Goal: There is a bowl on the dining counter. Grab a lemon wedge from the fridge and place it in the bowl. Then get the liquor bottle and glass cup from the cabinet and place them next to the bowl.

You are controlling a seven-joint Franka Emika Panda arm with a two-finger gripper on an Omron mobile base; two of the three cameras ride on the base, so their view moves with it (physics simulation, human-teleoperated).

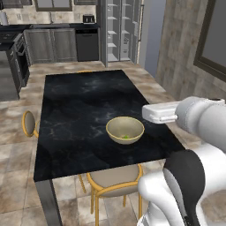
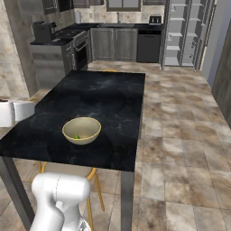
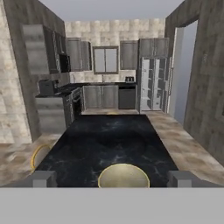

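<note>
Beige bowl (image 3: 124,176) lies beyond wide-spread fingers (image 3: 43,179), seemingly holding the lemon wedge (image 1: 126,137).

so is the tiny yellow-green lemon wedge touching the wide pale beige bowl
Touching: the left base view shows the lemon wedge lying on the inside bottom of the bowl.

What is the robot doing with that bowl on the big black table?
The robot arm is beside the dining counter, with its open, empty tool well back from the bowl. A tiny lemon wedge already lies inside the bowl. At the far end of the room the fridge stands open, white shelves showing. No bottle or cup stands by the bowl yet, so fetching those is still to do.
</note>
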